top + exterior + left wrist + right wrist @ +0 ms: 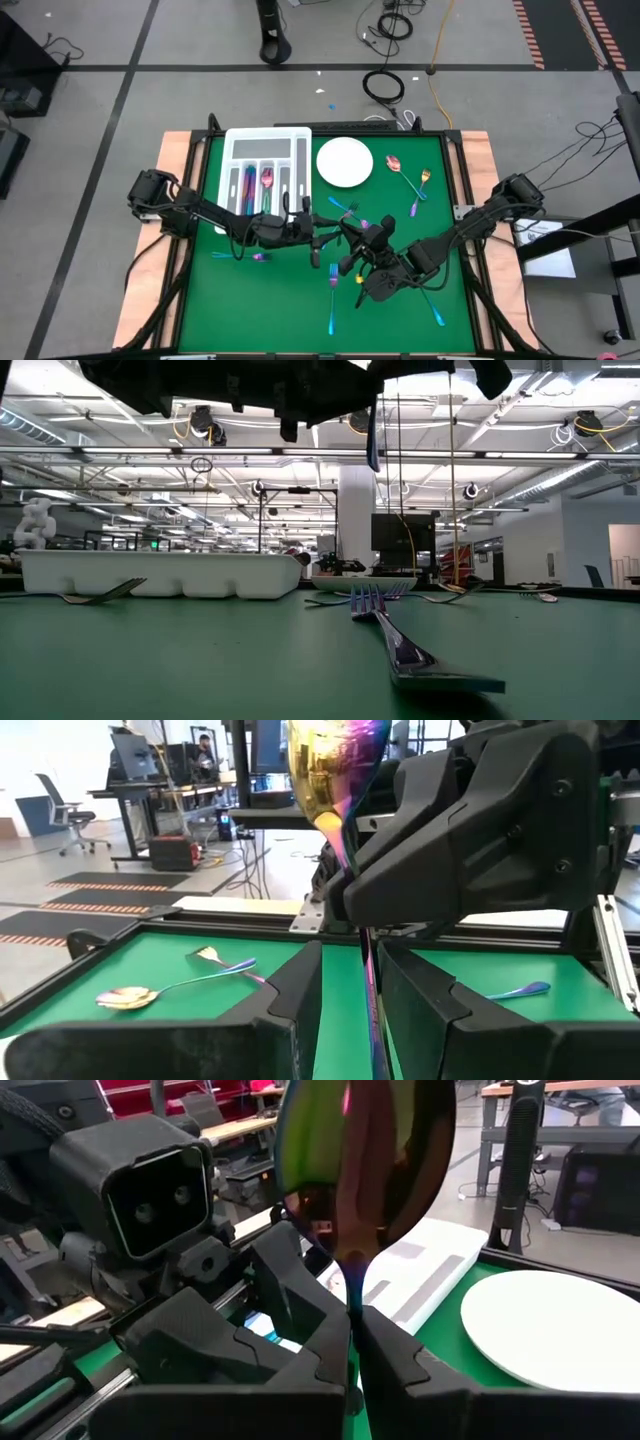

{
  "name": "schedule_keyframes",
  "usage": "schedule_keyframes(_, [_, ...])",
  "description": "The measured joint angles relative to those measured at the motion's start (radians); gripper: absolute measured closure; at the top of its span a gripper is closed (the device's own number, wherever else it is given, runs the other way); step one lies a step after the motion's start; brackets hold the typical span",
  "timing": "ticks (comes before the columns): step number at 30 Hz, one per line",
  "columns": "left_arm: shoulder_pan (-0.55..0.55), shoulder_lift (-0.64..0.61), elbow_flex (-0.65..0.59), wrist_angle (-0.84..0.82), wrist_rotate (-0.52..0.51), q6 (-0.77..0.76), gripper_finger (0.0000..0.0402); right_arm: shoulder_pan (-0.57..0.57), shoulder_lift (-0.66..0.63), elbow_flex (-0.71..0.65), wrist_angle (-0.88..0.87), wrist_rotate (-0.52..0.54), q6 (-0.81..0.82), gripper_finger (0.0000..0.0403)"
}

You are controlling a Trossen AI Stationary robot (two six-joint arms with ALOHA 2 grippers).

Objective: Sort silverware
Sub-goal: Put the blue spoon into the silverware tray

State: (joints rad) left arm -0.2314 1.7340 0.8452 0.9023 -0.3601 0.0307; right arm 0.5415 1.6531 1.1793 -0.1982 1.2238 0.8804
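Right wrist view shows a shiny spoon [365,1170] standing up between two dark fingers [310,1350]. Those fingers are squeezed tight on its thin handle, and the round bowl of the spoon sticks up above the fingertips — green, pink and gold. Past the fingers lies the white plate [555,1325] and the white tray [420,1275].

The left wrist view shows the same spoon [335,770] from the other side. Its handle runs down between the left fingers [300,1000], which stand a little apart with the handle in the gap. I cannot tell if they touch it.

From above, the left gripper [322,238] and the right gripper [352,240] meet near the middle of the green table [420,225], just to the right of the tray [262,162].

More silverware lies flat around them — a spoon and fork [410,180] beyond the right gripper near the plate [345,162], a fork [333,300] below it, and some pieces [257,182] already in the tray's slots.
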Motion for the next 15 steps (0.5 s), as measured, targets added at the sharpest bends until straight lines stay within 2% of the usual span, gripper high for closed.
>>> schedule_keyframes(8, [-0.001,0.0,0.0,-0.004,-0.016,0.001,0.031,-0.002,0.0,0.0,-0.001,-0.01,0.0,0.0402])
schedule_keyframes(15, [-0.001,0.0,0.0,-0.01,-0.016,0.016,0.0385,-0.005,0.0,0.0,-0.002,-0.018,-0.01,0.0401])
